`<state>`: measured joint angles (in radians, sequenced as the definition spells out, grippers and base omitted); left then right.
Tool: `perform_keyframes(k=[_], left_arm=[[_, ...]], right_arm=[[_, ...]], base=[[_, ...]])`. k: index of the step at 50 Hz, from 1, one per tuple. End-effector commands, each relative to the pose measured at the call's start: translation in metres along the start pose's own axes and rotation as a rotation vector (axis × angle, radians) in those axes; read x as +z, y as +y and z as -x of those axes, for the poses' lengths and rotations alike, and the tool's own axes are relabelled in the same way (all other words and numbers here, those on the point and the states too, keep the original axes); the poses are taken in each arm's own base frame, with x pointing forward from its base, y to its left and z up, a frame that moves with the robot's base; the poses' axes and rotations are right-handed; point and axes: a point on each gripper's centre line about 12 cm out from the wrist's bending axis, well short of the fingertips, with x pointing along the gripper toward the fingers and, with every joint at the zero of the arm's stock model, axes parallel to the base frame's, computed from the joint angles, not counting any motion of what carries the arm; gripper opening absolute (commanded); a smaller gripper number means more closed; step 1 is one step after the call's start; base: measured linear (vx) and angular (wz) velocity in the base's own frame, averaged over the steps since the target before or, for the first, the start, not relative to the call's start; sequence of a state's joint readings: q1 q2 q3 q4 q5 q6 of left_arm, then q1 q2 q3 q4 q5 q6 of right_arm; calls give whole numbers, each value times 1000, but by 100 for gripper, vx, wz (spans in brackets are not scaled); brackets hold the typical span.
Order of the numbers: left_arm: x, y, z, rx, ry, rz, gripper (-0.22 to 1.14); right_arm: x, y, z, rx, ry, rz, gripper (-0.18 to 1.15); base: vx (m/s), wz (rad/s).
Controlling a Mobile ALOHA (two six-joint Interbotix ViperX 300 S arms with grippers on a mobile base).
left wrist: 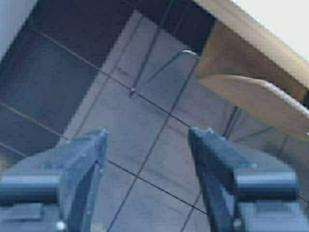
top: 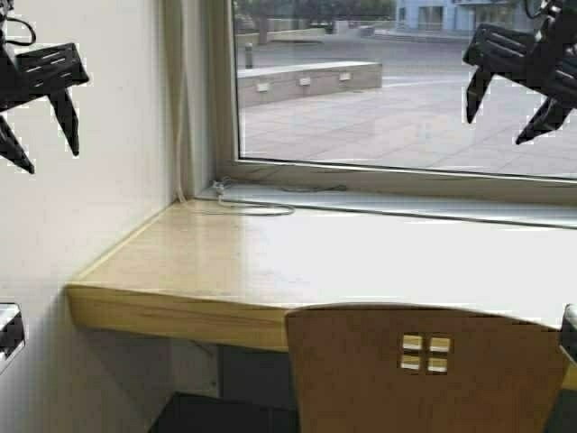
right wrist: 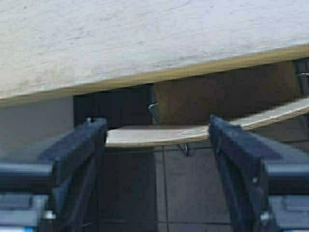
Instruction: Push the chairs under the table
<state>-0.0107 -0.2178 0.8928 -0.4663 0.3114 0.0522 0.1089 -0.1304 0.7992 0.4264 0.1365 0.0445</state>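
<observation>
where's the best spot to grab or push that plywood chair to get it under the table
Take the chair by the top edge of its curved backrest, coming from behind, on the robot's side. That thin edge faces the robot and is in view beyond the open fingers of the right tool, so pushing it forward would likely slide the seat further under the table.

Public or institutional interior, likely a café or campus study nook. Long counter-style table (top: 270, 262) built into a wall corner beneath a large window (top: 406, 81). Plywood chair (top: 424, 370) at near edge. Loose cable (top: 257, 206) at far left. Dark tiled floor (left wrist: 125, 125). Outside: paved plaza (top: 415, 126), low concrete wall (top: 306, 83).
</observation>
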Motion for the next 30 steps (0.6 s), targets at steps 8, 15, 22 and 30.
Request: perform_keyframes(k=[8,15,22,30], left_arm=[[12,-5,6,-10,-67,-36,87],[11,-4,6,-10,-68,-33,87],[14,-6,9,-16,-81,-34,87],[15,-8,17,-26,-109,-37,87]], right_arm=[[13,6,11,20,-57,15,95],[12,6,13,21,-58,19,95],[16,7,15,26,-68,18,95],[18,13,21,42,-82,28,95]], base=[[-11,37],[-14,26],[-17,20],[-19,14]])
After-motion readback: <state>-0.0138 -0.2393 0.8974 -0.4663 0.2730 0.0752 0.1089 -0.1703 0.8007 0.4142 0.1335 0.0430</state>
